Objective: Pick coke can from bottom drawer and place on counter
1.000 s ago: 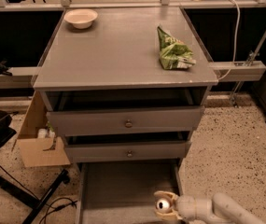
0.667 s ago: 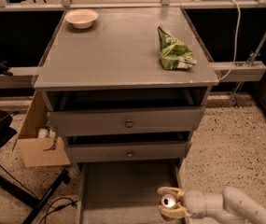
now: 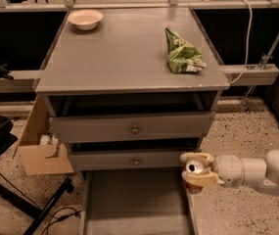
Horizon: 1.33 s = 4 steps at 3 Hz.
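Observation:
My gripper (image 3: 197, 169) reaches in from the right and is shut on the coke can (image 3: 194, 170), whose silver top faces the camera with red showing below. It holds the can above the right wall of the open bottom drawer (image 3: 134, 199), just in front of the lower knobbed drawer. The grey counter (image 3: 124, 53) lies well above the can.
A white bowl (image 3: 85, 19) sits at the counter's back left and a green chip bag (image 3: 182, 55) at its right. Two grey drawers with knobs (image 3: 135, 129) stand slightly open. A cardboard box (image 3: 38, 148) and a black stand with cables are on the floor at left.
My gripper has lifted the can up out of the bottom drawer and moved it right, from near the drawer floor to the level of the lower knobbed drawer.

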Motion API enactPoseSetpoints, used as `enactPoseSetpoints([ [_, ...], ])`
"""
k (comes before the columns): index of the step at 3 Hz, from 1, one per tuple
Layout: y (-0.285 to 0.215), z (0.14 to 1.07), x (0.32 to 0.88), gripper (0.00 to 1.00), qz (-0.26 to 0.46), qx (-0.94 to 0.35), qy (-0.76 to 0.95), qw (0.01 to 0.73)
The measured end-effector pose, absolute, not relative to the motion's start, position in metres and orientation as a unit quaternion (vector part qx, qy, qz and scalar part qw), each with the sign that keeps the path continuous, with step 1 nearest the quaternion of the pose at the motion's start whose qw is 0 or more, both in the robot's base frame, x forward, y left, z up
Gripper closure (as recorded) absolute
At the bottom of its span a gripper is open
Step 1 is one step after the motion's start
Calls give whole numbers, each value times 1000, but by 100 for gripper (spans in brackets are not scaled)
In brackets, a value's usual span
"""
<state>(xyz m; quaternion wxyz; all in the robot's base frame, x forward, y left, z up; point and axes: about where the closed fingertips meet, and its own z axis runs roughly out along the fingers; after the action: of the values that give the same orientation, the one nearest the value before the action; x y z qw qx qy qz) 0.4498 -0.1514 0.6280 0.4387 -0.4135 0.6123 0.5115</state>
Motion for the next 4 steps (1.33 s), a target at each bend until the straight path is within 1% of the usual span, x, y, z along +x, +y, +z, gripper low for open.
enactPoseSetpoints([
  [1,-166,726,482,100,465,-426,627,457],
  [2,-165,726,482,100,466,-426,627,457],
  [3,-137,774,482,100,450,-439,626,462],
  [4,-71,873,490,100,428,-444,623,482],
])
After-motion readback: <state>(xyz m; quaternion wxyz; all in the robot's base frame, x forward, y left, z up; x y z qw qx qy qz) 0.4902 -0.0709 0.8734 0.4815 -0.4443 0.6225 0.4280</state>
